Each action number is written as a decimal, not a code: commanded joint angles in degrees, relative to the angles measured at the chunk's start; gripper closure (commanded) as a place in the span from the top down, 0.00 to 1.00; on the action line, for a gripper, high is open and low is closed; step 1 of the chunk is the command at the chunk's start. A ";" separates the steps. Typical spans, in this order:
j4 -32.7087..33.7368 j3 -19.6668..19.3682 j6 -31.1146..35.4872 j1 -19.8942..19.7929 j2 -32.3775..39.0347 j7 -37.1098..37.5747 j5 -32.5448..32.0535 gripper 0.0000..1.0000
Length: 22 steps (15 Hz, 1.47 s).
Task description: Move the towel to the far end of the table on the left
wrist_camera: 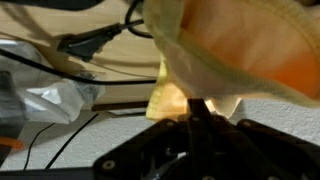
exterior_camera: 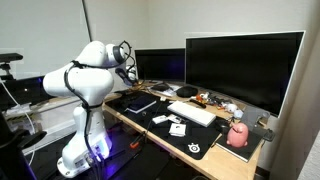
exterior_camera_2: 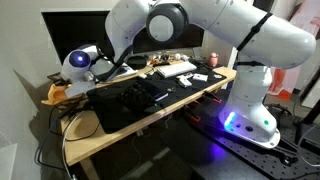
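Observation:
The towel (wrist_camera: 240,40) is a yellow-orange cloth that fills the top right of the wrist view, with a pale yellow fold hanging down to the fingertips. My gripper (wrist_camera: 200,108) is shut on that fold. In an exterior view the gripper (exterior_camera_2: 85,68) is at the far end of the wooden table (exterior_camera_2: 110,135), with the yellowish towel (exterior_camera_2: 57,92) bunched just below and beside it. In an exterior view the gripper (exterior_camera: 130,68) reaches toward the back of the desk; the towel is hidden there.
Black cables (wrist_camera: 60,60) and a crumpled clear wrapper (wrist_camera: 45,100) lie on the table under the gripper. A black mat (exterior_camera_2: 130,100), a white keyboard (exterior_camera: 192,113), a tablet (exterior_camera: 140,104), two monitors (exterior_camera: 240,65) and a pink object (exterior_camera: 238,135) occupy the desk.

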 commanded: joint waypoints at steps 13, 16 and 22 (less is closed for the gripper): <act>-20.79 3.65 -4.76 -0.72 -14.70 -20.08 4.63 0.00; -24.54 3.78 -3.79 -1.18 -17.65 -22.22 4.65 0.00; -33.72 5.46 -3.69 -2.83 -24.46 -28.56 5.51 0.00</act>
